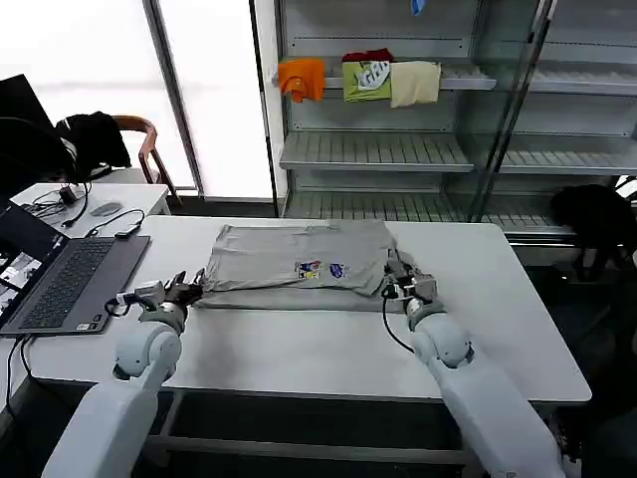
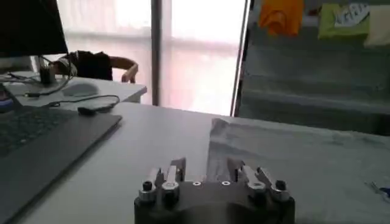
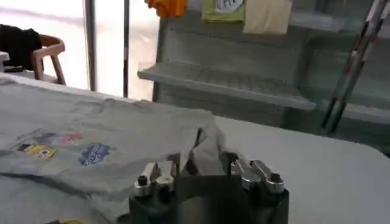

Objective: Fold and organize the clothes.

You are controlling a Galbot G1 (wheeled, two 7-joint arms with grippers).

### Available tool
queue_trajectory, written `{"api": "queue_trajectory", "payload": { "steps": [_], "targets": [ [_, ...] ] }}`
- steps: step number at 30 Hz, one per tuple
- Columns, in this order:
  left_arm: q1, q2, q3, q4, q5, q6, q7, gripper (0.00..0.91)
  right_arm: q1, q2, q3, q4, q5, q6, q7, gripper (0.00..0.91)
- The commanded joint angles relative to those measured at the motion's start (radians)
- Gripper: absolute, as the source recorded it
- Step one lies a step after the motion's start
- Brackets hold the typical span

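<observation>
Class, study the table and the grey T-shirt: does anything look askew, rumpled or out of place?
Yes. The T-shirt lies mostly flat, but at its right edge a fold of cloth is bunched upward between the fingers of the right pincer. The left pincer sits open at the shirt's left edge. Nothing looks spilled or damaged.

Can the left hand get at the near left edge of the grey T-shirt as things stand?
Probably yes. The left hand hovers above the table right at the T-shirt hem, fingers open, with nothing between them. The laptop lies off to its outer side.
</observation>
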Motion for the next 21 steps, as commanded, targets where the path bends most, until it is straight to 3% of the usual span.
{"api": "queue_trajectory", "payload": {
  "steps": [1,4,9,12,19,21],
  "targets": [
    [0.124,0.127,-0.058,-0.206,0.008,0.068,0.021,0.907,-0.052,-0.078,0.066,0.142,0.026,-0.045,0.005,0.907],
    [0.188,0.129,-0.084,-0.254,-0.035,0.068,0.03,0.907,-0.155,-0.113,0.107,0.236,0.069,0.002,0.033,0.907],
    [0.238,0.1,-0.088,-0.257,-0.062,0.052,0.08,0.907,-0.335,-0.138,0.166,0.332,0.133,0.078,0.011,0.907],
    [0.234,0.078,-0.076,-0.229,-0.069,0.035,0.104,0.907,-0.385,-0.139,0.171,0.311,0.14,0.115,-0.005,0.907],
    [0.199,0.062,-0.061,-0.139,-0.062,-0.006,0.136,0.907,-0.395,-0.123,0.158,0.257,0.175,0.122,-0.021,0.907],
    [0.187,0.063,-0.062,-0.113,-0.062,-0.01,0.139,0.907,-0.382,-0.115,0.148,0.251,0.17,0.123,-0.026,0.856]
  ]
}}
